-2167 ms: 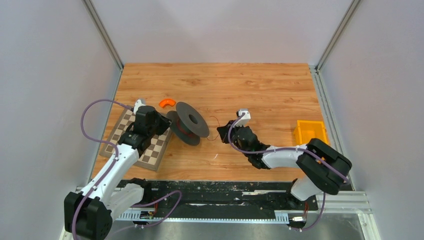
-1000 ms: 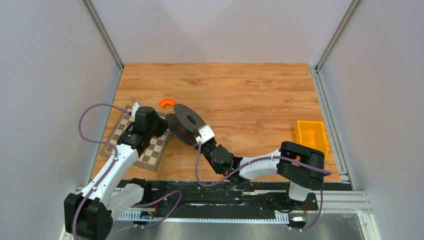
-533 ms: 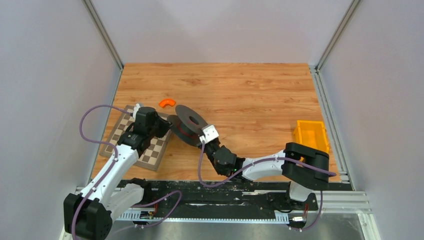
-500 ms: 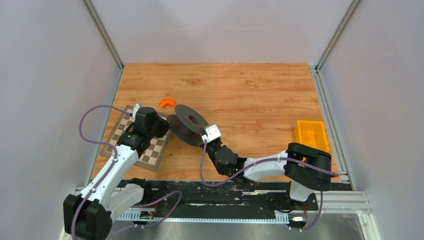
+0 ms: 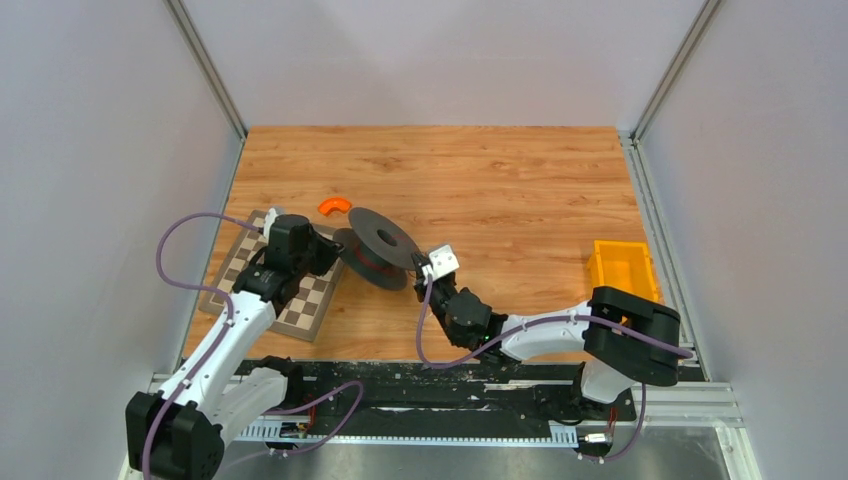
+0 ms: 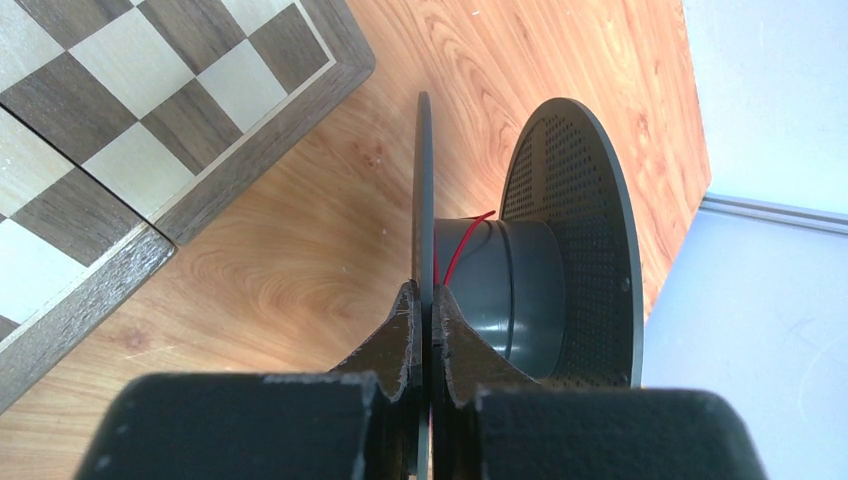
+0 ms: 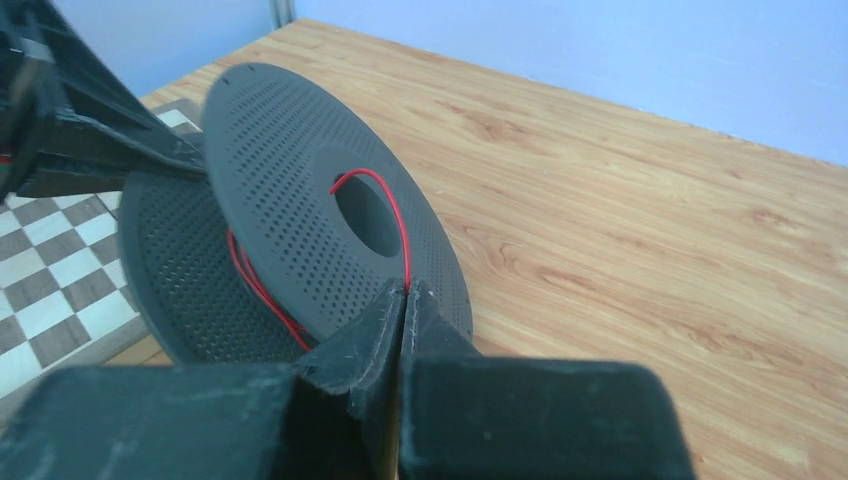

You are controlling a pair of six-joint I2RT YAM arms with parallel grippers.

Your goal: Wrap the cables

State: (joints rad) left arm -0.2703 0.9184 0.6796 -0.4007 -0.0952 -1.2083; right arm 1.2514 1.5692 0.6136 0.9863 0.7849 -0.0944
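A black spool (image 5: 375, 247) stands tilted beside the chessboard, its perforated flange (image 7: 290, 170) facing my right wrist. My left gripper (image 6: 425, 300) is shut on the rim of the spool's thin flange (image 6: 424, 180). The cable, a thin red wire (image 7: 400, 215), runs from the centre hole across the flange face into my right gripper (image 7: 408, 290), which is shut on it at the spool's near right edge. More red wire (image 7: 255, 285) lies between the flanges, and a strand (image 6: 462, 243) crosses the grey hub.
A chessboard (image 5: 255, 270) lies under the left arm at the table's left. An orange curved piece (image 5: 335, 205) sits just behind the spool. A yellow bin (image 5: 622, 268) stands at the right edge. Bare wood lies behind and right of the spool.
My right gripper swung from the spool's right side round to its near side, then moved right again with the wire. The left gripper stayed on the flange.
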